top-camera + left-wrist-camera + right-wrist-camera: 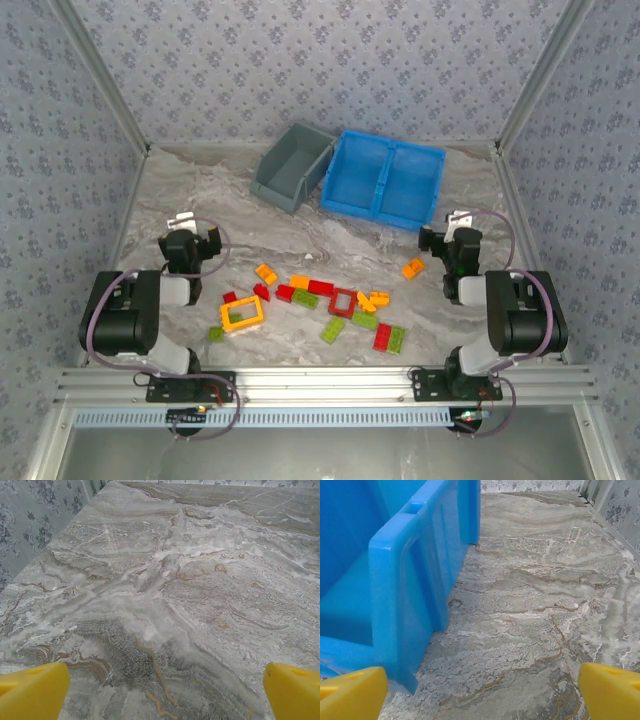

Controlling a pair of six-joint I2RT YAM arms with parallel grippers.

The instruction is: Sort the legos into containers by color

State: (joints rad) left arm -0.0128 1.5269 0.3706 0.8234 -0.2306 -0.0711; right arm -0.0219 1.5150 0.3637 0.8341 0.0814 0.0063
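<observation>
Several legos in red, orange-yellow and lime green lie scattered on the marble table between the two arms, among them an orange hollow frame (242, 315), a red hollow frame (343, 302) and a lone orange brick (413, 268). The dark grey bin (292, 166) and the blue two-compartment tray (384, 178) stand at the back. My left gripper (195, 228) (162, 695) is open over bare marble, left of the pile. My right gripper (445, 228) (481, 695) is open with nothing between its fingers, just right of the blue tray's near corner (405, 580).
Patterned walls and metal corner posts close in the table on the left, back and right. An aluminium rail (320, 380) runs along the near edge by the arm bases. Bare marble lies between the pile and the containers.
</observation>
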